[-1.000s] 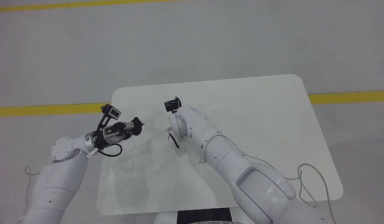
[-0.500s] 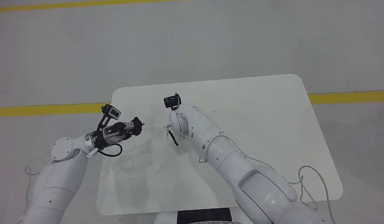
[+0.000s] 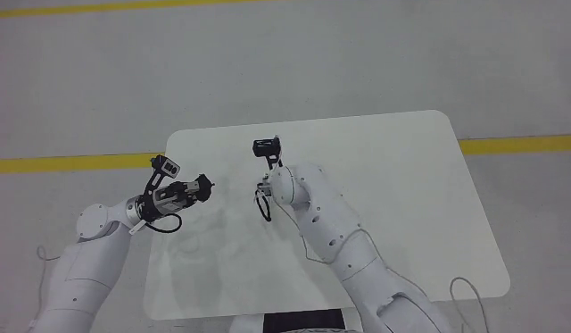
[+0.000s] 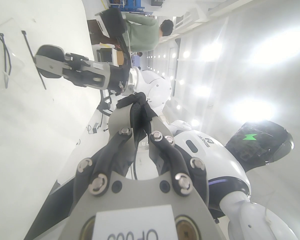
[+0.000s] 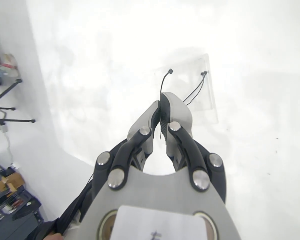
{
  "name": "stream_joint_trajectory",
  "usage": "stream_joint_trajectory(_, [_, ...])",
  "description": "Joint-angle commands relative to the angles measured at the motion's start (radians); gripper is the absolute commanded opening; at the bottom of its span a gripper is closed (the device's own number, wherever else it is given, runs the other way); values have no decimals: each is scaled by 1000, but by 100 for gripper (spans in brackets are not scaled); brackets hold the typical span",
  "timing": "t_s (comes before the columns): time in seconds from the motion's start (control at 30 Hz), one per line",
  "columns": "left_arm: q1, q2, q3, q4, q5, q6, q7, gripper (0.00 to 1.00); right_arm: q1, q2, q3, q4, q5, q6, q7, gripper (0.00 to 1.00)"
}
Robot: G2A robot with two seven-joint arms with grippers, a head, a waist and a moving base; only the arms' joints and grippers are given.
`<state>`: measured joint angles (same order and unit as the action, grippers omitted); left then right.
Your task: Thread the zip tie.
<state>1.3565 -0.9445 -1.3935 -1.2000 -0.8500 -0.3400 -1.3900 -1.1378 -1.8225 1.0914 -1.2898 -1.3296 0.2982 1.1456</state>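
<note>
Swung toward 3 o'clock since a second ago is the right arm's wrist, while the left arm has been kept where it was.

From the top view, the left gripper (image 3: 203,187) is seen above the 9 o'clock edge of the table (image 3: 393,181). The right gripper (image 3: 262,201) is found at its 3 o'clock, apart from it.

From the left wrist view, the left gripper (image 4: 140,116) is shown with its fingers drawn together and black material bunched at the tips. Farther off, the right gripper (image 4: 40,62) is clamped on the black zip tie (image 4: 28,43). A second, looped zip tie (image 4: 5,51) is laid on a clear sheet (image 4: 15,58).

From the right wrist view, the zip tie (image 5: 163,83) is pinched in the right gripper (image 5: 161,102), its head raised above the table. The looped zip tie (image 5: 196,89) is seen on the clear sheet (image 5: 212,101), toward 1 o'clock.
</note>
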Motion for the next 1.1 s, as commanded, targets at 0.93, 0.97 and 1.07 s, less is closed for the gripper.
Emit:
stream_joint_trajectory(0.93, [18,-18,59,-7,-26,0,100,0,-240,87,2,-367,226,-138,-510,0])
stream_joint_trajectory(0.97, [13,-21,67,-3,-23,0,109,0,-253,95,-15,-377,232,-128,-544,0])
stream_joint_trajectory(1.07, [1,-29,84,7,-5,0,141,0,-283,109,-51,-403,247,-117,-627,0])
